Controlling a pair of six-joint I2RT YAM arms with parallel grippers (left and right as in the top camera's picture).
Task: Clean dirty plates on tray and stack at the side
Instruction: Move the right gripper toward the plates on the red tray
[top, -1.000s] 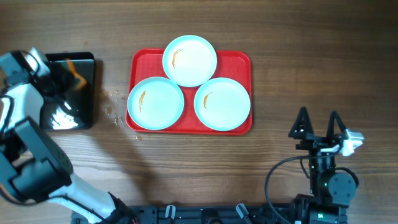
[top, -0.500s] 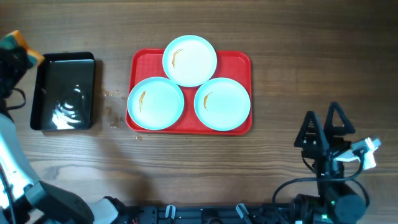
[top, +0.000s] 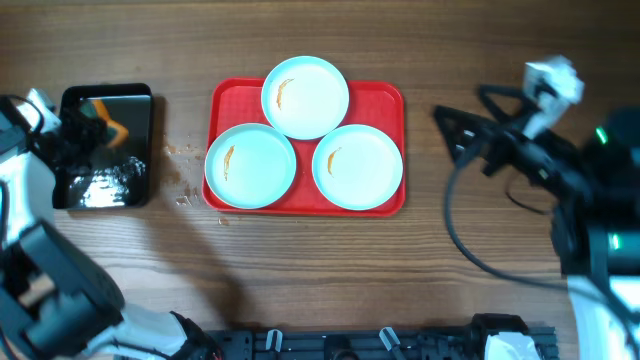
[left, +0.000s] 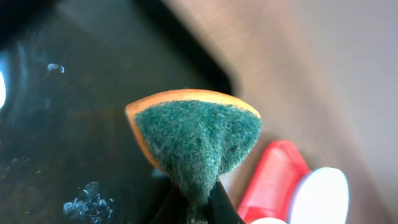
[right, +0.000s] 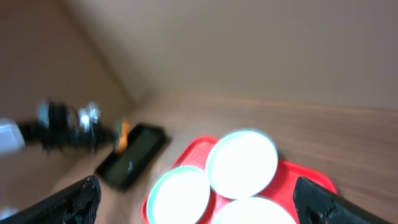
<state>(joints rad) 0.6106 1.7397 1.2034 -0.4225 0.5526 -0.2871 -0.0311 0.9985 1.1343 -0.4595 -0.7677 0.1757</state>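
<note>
Wooden table (top: 300, 270), bare along the robot's edge. Near-left plate (top: 250, 166): round, pale blue-white, one short orange-brown smear; sits on the red tray (top: 388, 100) with its left edge overhanging the tray rim. Near-right plate (top: 358, 166): alike, one smear, in the tray's near-right corner, just beside the first. Scattered specks (top: 180, 152) on the wood between the tray and the black pan (top: 100, 190). The pan is rectangular and holds glossy liquid with a little foam; it lies well left of the tray. Left gripper (left: 196, 202): over the pan, fingers pinched tight on a sponge (left: 198, 134), which has an orange body and a green scouring face folded toward the wrist camera. Right gripper (top: 458, 135): above the table just right of the tray, fingers spread wide, holding nothing. Far plate (top: 305, 97): alike, one smear, at the tray's far edge, overhanging the far rim, its near edge meeting both other plates.
</note>
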